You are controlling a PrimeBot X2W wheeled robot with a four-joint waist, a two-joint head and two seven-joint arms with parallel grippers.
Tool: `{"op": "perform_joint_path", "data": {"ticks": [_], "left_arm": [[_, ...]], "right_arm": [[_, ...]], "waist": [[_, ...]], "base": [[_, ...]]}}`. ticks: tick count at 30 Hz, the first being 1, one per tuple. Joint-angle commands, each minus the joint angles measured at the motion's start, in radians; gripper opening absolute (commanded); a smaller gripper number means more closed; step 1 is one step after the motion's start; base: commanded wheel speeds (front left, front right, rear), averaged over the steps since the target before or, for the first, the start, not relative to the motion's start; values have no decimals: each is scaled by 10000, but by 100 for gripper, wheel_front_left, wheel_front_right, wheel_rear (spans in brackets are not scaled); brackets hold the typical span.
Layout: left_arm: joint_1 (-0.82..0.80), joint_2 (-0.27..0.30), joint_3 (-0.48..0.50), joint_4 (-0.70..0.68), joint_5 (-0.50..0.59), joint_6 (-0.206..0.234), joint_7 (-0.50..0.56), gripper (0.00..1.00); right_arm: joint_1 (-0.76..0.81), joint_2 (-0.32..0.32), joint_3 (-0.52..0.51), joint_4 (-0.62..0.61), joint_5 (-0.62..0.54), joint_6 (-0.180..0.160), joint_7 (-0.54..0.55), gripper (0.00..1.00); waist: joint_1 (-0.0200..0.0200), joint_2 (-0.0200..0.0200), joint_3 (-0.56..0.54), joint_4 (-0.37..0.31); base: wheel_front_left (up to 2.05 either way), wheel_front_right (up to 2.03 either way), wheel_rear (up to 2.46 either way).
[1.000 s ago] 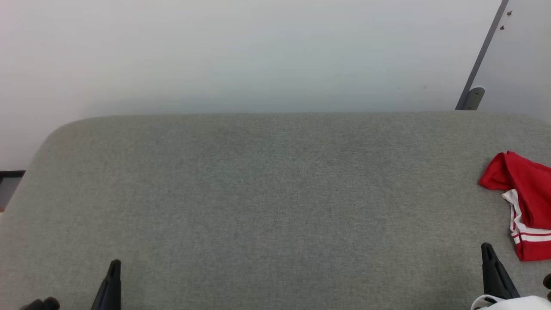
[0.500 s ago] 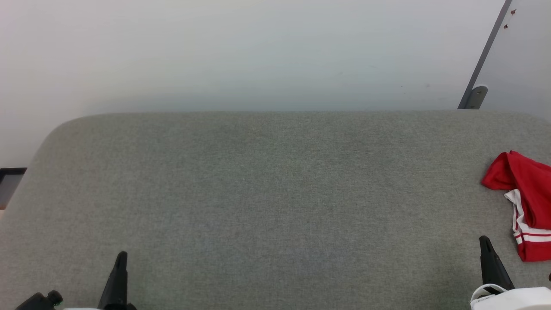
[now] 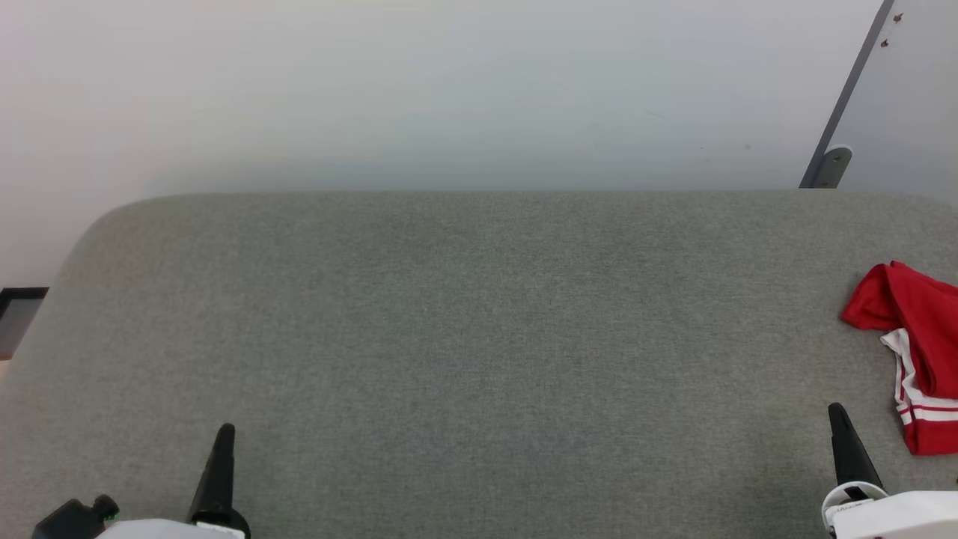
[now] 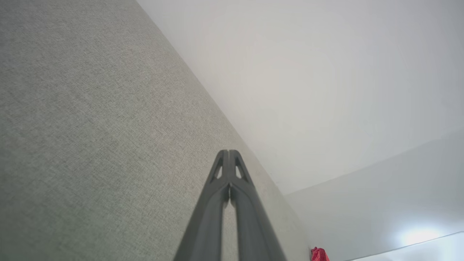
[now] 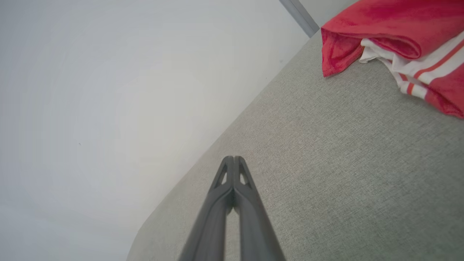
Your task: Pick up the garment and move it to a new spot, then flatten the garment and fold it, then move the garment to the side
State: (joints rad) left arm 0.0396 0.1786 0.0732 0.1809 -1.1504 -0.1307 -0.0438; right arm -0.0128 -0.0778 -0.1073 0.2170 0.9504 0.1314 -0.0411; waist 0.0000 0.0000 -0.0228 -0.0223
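Red garment (image 3: 914, 318) at 3 o'clock looks light, floppy: pinch its bunched fold; left end effector (image 3: 224, 433) and right end effector (image 3: 835, 413) closed, empty.

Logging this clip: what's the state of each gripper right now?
Left gripper: shut, holding nothing.
Right gripper: shut, holding nothing; the garment lies apart from it.

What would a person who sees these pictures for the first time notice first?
The red garment with white striped trim, bunched at the far right edge of the grey fabric surface, draws the eye first. Next come the two dark grippers at the bottom of the head view, the left gripper and the right gripper, both shut and holding nothing; the right one is near the garment but apart from it.
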Motion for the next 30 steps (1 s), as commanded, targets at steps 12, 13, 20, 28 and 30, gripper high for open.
{"op": "perform_joint_path", "data": {"ticks": [12, 13, 20, 28, 30], "left_arm": [[-507, -258, 144, 93, -1173, -1, 366, 0], [-526, -279, 149, 105, -1249, -1, 397, 0], [-665, -404, 181, 175, -1693, 0, 544, 0], [-859, -596, 224, 279, -2324, 0, 774, 0], [-888, -632, 232, 301, -2454, 0, 807, 0]], "right_arm": [[-434, 64, -49, 2, 1658, -6, 395, 0], [-447, 68, -49, 8, 1763, -7, 416, 0], [-533, 95, -52, 44, 2400, -7, 575, 0], [-635, 128, -56, 92, 3320, -8, 782, 0], [-645, 138, -57, 106, 3482, -9, 831, 0]], "waist": [[0, 0, 47, 41], [0, 0, 51, 44], [0, 0, 73, 63], [0, 0, 106, 91], [0, 0, 113, 98]], "base": [[0, 0, 0], [0, 0, 0], [0, 0, 0], [0, 0, 0], [0, 0, 0]]}}
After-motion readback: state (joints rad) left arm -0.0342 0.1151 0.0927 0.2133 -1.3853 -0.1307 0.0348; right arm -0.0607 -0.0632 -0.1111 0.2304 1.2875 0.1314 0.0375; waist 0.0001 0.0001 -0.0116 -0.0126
